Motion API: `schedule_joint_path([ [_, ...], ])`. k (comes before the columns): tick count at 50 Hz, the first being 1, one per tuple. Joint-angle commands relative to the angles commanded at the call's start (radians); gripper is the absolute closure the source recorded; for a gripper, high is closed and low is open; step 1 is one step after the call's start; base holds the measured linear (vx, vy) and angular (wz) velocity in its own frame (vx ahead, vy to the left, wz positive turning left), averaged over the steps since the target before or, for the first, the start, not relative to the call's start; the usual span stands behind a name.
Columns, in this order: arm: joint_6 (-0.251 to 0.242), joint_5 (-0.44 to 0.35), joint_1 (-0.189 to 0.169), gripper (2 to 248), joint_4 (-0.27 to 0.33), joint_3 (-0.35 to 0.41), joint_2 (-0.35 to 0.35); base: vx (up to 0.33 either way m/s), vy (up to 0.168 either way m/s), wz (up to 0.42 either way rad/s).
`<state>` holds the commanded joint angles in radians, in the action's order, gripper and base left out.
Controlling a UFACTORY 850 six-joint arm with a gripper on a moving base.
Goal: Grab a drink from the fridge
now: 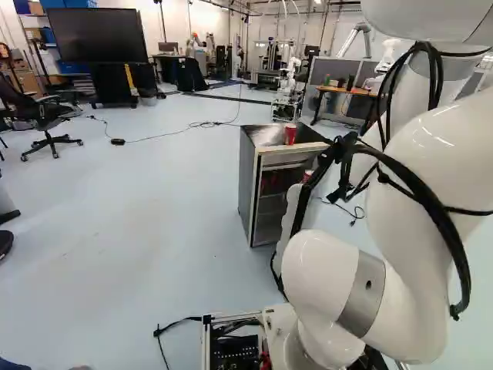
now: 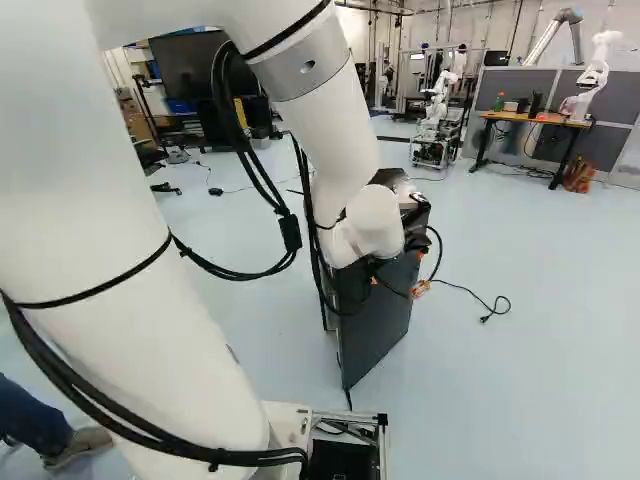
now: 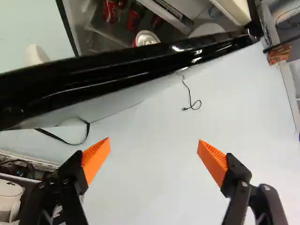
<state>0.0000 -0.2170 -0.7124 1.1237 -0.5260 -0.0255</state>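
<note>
Well, the arm point(image 2: 335, 140) stretches forward and bends down by the open fridge point(image 1: 248, 181), its far end low beside the outer face of the door point(image 2: 375, 325). The fingers point(image 2: 420, 288) stand wide apart with nothing between them, their orange pads point(image 3: 96, 157) angled toward each other above the pale floor point(image 3: 154, 173). From the wrist I see the door's glossy black edge point(image 3: 117, 68) stretching across ahead of them. Past that edge, on the fridge side, sits a drink can point(image 3: 146, 38), its round silver top showing and a bit of red along its side. More red cans point(image 3: 111, 10) are behind it, dim and partly cut off. A red container point(image 1: 290, 134) rests on top of the fridge.
</note>
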Motion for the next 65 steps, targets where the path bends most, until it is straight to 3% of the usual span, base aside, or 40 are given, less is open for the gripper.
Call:
schedule_joint_path([
  [37,0.0,-0.003,0.1,3,0.004,0.05,0.049,0.0,0.0,0.0],
  [65,0.0,-0.003,0.139,3,0.004,0.03,0.029,0.0,0.0,0.0],
])
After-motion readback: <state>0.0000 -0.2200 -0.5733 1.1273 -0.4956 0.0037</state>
